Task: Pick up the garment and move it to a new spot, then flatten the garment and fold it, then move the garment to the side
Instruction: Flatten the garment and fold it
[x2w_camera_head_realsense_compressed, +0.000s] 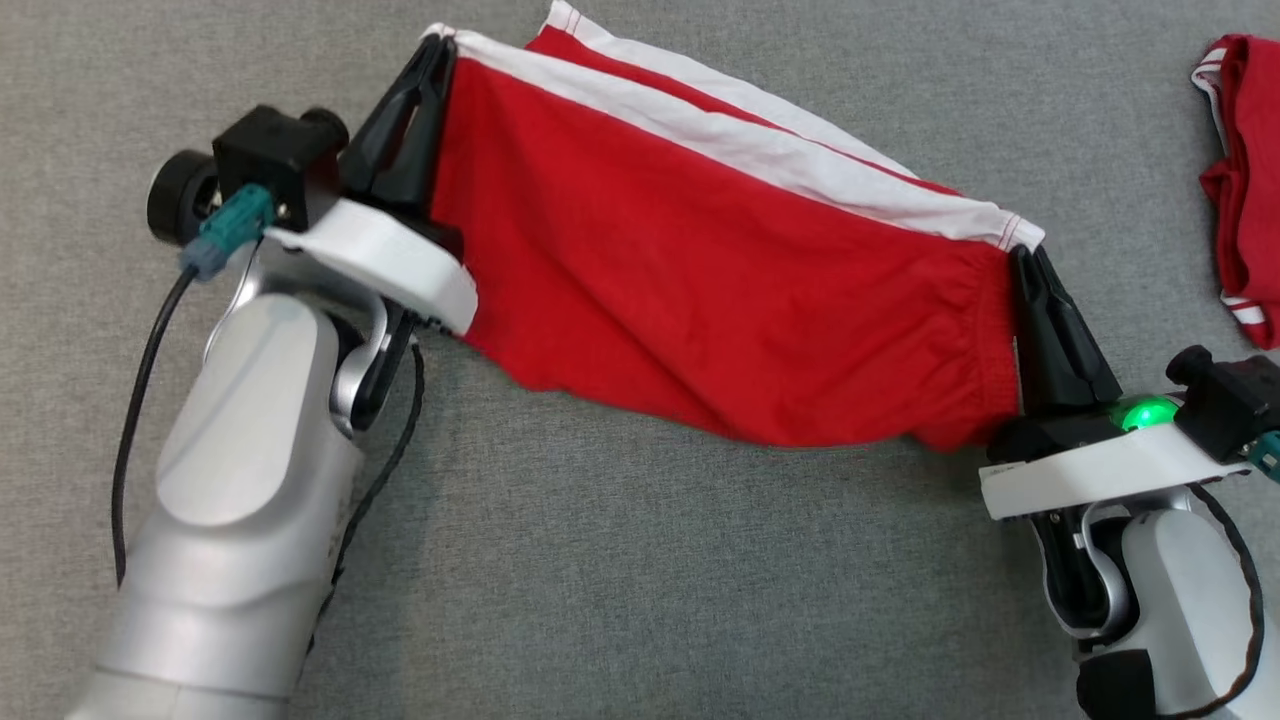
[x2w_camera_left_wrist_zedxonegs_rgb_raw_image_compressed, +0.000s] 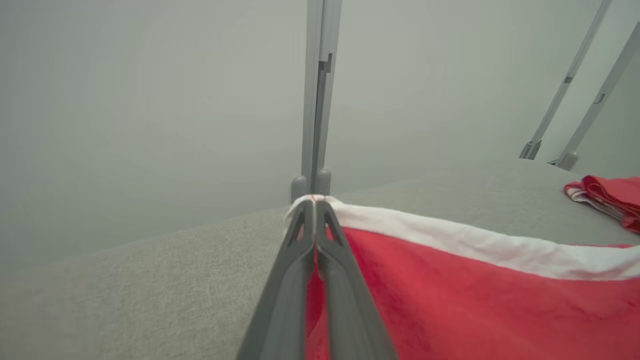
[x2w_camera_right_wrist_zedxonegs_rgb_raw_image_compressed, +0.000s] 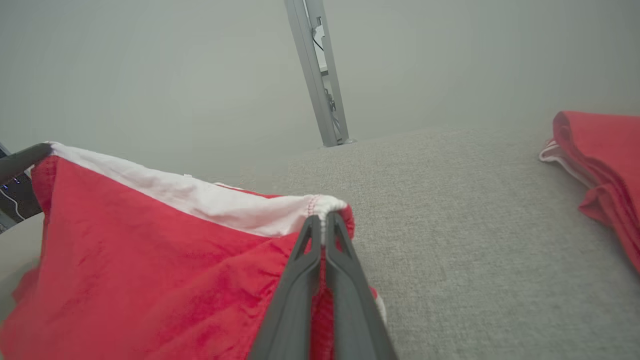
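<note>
**Left claw (x2w_camera_head_realsense_compressed: 438, 48) and right claw (x2w_camera_head_realsense_compressed: 1022, 256) clamped on the red garment (x2w_camera_head_realsense_compressed: 700, 290)**

Held by its white-banded edge (x2w_camera_head_realsense_compressed: 760, 150), it hangs stretched between them above the grey table (x2w_camera_head_realsense_compressed: 620, 600); I would lower both ends level and taut, so it lands flat; another red cloth (x2w_camera_head_realsense_compressed: 1240, 170) lies far right; no writing legible.

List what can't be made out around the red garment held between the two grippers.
- Head view: second red garment is cut off by the right edge.
- Head view: held garment hides its own rear layer and the gray surface beneath.
- Left wrist view: left gripper hides the cloth pinched inside it.
- Right wrist view: right gripper does likewise.
</note>
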